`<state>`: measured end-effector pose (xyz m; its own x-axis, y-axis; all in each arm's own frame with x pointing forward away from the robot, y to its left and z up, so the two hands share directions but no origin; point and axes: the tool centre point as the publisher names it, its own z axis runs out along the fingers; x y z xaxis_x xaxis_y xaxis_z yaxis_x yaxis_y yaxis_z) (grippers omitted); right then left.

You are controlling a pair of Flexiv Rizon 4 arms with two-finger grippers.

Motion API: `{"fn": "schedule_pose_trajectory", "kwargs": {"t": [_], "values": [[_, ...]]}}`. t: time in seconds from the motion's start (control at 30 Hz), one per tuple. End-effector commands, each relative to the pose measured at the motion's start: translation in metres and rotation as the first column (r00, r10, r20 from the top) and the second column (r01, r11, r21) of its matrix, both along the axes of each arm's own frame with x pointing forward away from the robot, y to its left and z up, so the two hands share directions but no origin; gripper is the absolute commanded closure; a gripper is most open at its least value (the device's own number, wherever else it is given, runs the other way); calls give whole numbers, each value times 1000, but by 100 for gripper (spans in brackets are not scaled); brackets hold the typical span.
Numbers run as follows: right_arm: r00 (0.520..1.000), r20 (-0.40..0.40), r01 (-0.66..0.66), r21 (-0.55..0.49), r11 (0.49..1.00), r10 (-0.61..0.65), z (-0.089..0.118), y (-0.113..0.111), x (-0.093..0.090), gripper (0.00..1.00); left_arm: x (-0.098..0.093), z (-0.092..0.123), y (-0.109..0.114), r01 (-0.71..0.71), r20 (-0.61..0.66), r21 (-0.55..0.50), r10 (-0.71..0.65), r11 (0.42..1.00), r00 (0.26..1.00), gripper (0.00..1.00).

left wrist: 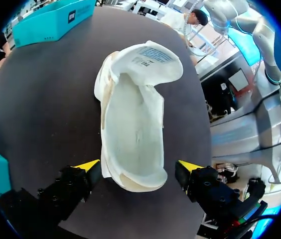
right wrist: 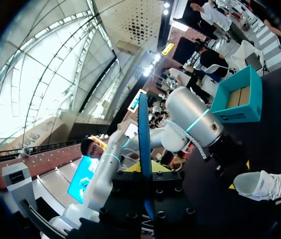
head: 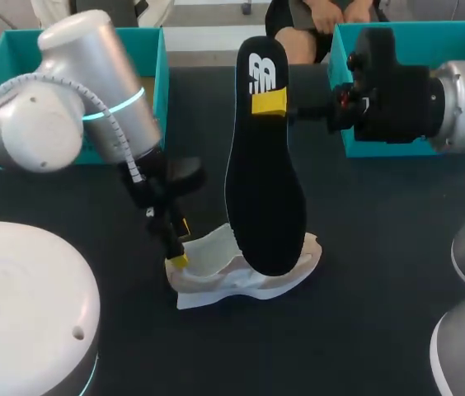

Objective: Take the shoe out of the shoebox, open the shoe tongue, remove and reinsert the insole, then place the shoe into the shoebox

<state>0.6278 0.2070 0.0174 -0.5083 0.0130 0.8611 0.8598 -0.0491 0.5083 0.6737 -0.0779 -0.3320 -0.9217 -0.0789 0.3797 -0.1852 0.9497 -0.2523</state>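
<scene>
Black table (head: 381,272) carries white shoe (head: 232,286) (plus teal shoebox (head: 430,41)).

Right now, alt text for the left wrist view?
A white shoe lies on the dark table, opening toward the camera, its heel end between the open fingers of the left pincer. A teal shoebox sits beyond it near the table's edge.

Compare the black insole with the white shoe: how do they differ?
Colour: the insole is black, the shoe white. Pose: the insole stands upright, clamped near its upper end by the right gripper; the shoe lies on the table between the open fingers of the left gripper. Form: the insole is a thin flat sheet, the shoe a hollow shell, mouth open. Both are long and narrow.
</scene>
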Motion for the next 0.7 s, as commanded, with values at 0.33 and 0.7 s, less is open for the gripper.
{"fn": "schedule_pose_trajectory", "kwargs": {"t": [0.33,0.7], "values": [[1000,-2,3,-3,1000,-3,0,3,0,100,-11,7,-9,2,137,149,-22,989,990,0],[1000,-2,3,-3,1000,-3,0,3,0,100,-17,13,-7,-38,209,170,1,985,978,0]]}}
